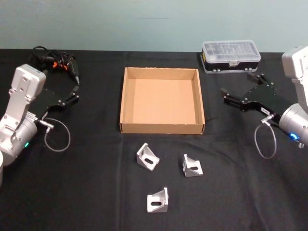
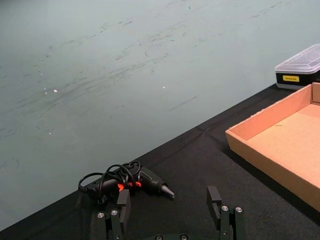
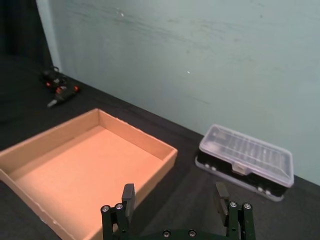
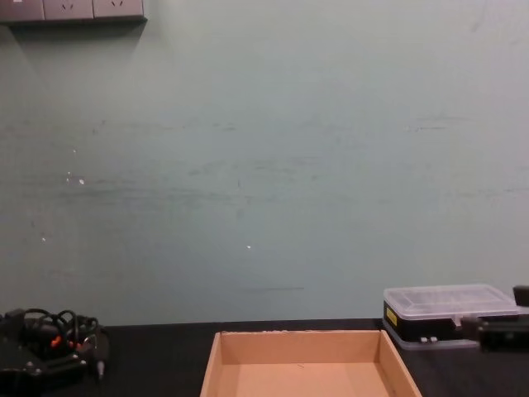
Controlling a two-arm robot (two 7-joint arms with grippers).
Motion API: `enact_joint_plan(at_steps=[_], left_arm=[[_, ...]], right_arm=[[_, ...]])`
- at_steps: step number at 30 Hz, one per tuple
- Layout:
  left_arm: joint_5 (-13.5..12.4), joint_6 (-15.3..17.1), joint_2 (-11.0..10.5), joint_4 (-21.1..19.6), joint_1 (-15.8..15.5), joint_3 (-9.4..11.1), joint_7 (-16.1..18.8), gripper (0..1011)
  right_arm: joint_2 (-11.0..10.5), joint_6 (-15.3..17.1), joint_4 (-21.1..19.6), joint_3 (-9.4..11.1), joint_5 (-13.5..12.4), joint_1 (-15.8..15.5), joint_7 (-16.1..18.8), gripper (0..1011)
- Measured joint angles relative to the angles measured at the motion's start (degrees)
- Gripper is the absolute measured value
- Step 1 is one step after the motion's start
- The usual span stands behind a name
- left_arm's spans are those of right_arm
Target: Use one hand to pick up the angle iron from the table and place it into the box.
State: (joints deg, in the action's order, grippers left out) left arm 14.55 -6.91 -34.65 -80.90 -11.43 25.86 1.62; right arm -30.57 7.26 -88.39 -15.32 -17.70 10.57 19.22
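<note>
Three silver angle irons lie on the black table (image 1: pixel 86 183) in front of the box: one on the left (image 1: pixel 147 157), one on the right (image 1: pixel 192 165), and one nearest me (image 1: pixel 158 200). The tan cardboard box (image 1: pixel 161 128) stands empty at the table's middle, its wall also in the left wrist view (image 2: pixel 270 117) and right wrist view (image 3: pixel 150 141). My left gripper (image 1: pixel 76 93) hovers open left of the box, fingers spread (image 2: pixel 169 200). My right gripper (image 1: pixel 238 86) hovers open right of the box, nothing between its fingers (image 3: pixel 174 195).
A black case with a clear lid (image 1: pixel 231 55) sits behind the box at the right. A black glue gun with a coiled cord (image 1: pixel 57 61) lies at the back left. A pale green wall stands behind the table.
</note>
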Motion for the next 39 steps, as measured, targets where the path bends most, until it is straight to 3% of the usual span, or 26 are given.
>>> enact_joint_plan(at_steps=[15, 29, 39], left_arm=[[0.0, 0.0, 0.0, 0.0, 0.0, 0.0, 0.0, 1000], [0.0, 0.0, 0.0, 0.0, 0.0, 0.0, 0.0, 1000], [0.0, 0.0, 0.0, 0.0, 0.0, 0.0, 0.0, 1000]], right_arm=[[-2.5, 1.6, -7.6, 2.0, -4.0, 0.1, 6.3, 1004], [-11.2, 7.4, -14.3, -1.6, -10.7, 4.5, 20.4, 1004], [-15.3, 11.1, -15.4, -5.0, -13.4, 7.1, 27.2, 1004]])
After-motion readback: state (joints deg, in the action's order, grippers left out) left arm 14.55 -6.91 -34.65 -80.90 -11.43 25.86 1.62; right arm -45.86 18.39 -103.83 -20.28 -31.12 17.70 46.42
